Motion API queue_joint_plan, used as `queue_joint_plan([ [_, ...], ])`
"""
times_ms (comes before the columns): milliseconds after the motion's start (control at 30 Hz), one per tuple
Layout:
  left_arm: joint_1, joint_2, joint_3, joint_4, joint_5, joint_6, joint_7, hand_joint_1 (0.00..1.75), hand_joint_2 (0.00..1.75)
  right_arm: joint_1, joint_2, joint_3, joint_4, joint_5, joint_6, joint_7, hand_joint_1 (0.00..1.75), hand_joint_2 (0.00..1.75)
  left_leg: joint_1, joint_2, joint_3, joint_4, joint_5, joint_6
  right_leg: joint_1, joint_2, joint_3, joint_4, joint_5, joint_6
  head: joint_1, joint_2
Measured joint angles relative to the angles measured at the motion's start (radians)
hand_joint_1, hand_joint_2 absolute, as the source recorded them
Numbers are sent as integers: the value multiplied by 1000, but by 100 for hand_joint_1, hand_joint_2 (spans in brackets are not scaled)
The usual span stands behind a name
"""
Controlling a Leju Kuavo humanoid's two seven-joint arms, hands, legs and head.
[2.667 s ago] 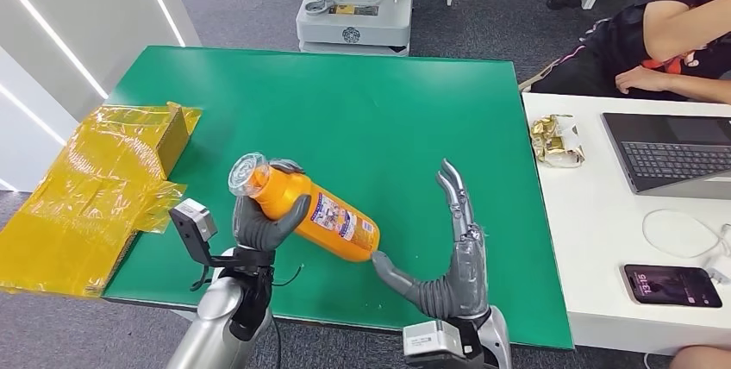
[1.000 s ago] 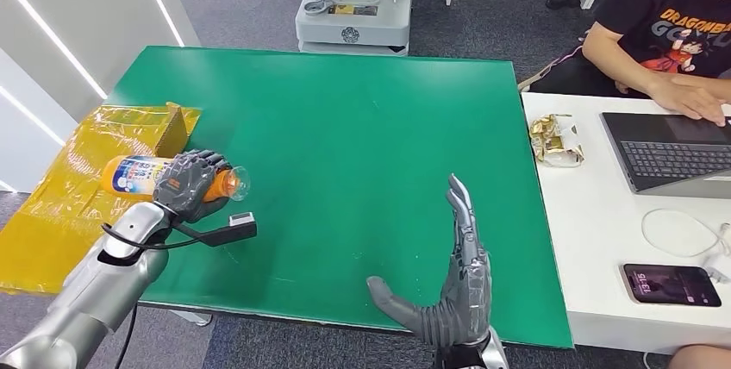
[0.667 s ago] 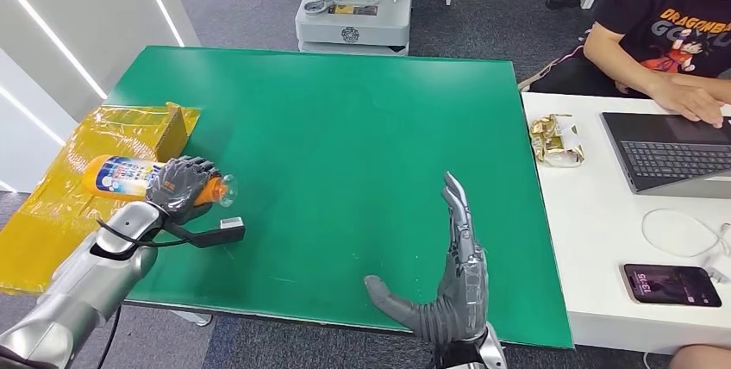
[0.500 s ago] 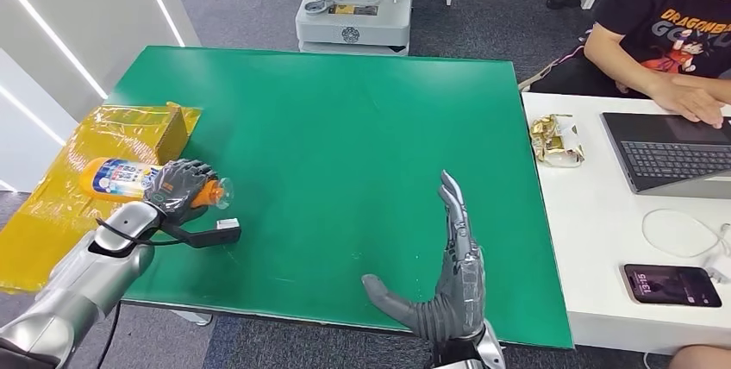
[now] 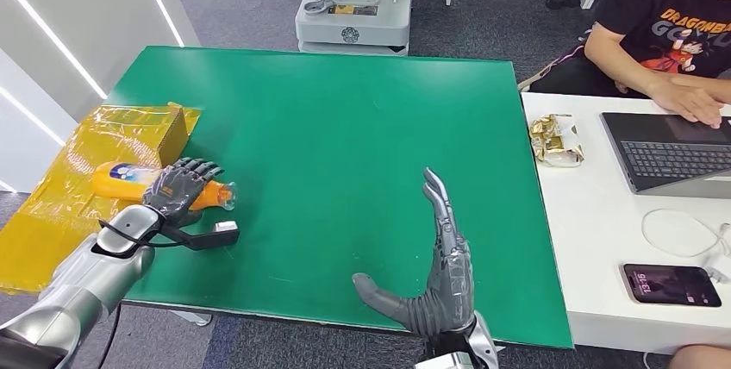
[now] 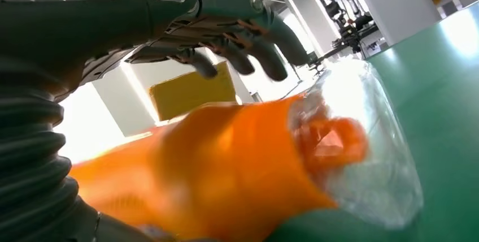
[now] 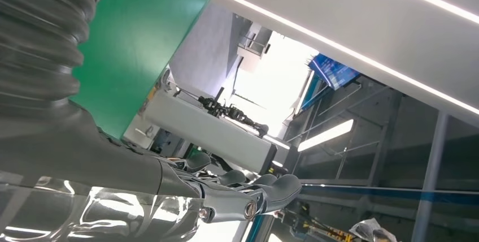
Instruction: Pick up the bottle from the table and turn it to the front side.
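Green surface: broad bare stretch across middle and far side, with far edge bordering grey carpet and right edge meeting a white desk. Near the left edge, an orange bottle lying on its side, clear cap pointing toward the middle of the surface, base end over the yellow-wrapped box that overhangs the left edge. Label not readable from the head view; in the left wrist view, only a blurred orange body and the clear cap over an orange nozzle.

Left robot hand draped over the bottle's neck end, fingers spread apart and arched above the body; cannot tell whether touching or just clear of it. Right robot hand raised near the front edge, flat and wide, thumb out to the side, holding nothing.

On the white desk: a crumpled foil wrapper, a laptop, a white cable, a phone. A person seated behind it, hand at the laptop. Beyond the far edge, a white machine base.
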Motion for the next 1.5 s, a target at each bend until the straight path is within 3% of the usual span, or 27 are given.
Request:
queue_joint_plan([
  [633, 53, 21, 31, 3, -9, 43, 16, 0, 175, -47, 0, 9, 51, -48, 9, -27, 0, 175, 0, 0, 1, 0, 0, 0, 0, 0, 1, 1, 0, 0, 0, 0],
  [933, 198, 34, 158, -160, -25, 177, 29, 0, 175, -50, 0, 9, 65, -51, 9, -30, 0, 175, 0, 0, 1, 0, 0, 0, 0, 0, 0, 1, 0, 0, 0, 0],
  [1233, 336, 40, 309, -347, -76, 178, 33, 0, 175, -48, 0, 9, 65, -44, 12, -31, 0, 175, 0, 0, 1, 0, 0, 0, 0, 0, 0, 0, 0, 0, 0, 0],
  [1367, 376, 30, 358, -410, -29, 207, -21, 0, 175, -39, 0, 8, 58, -29, 12, -25, 0, 175, 0, 0, 1, 0, 0, 0, 0, 0, 0, 0, 0, 0, 0, 0],
  [1500, 397, -17, 394, -488, 185, 268, -152, 0, 175, -25, 0, 6, 41, -6, 12, -9, 0, 175, 0, -1, 1, 0, 0, 0, 0, -1, 1, 0, 0, 0, 0, 0],
])
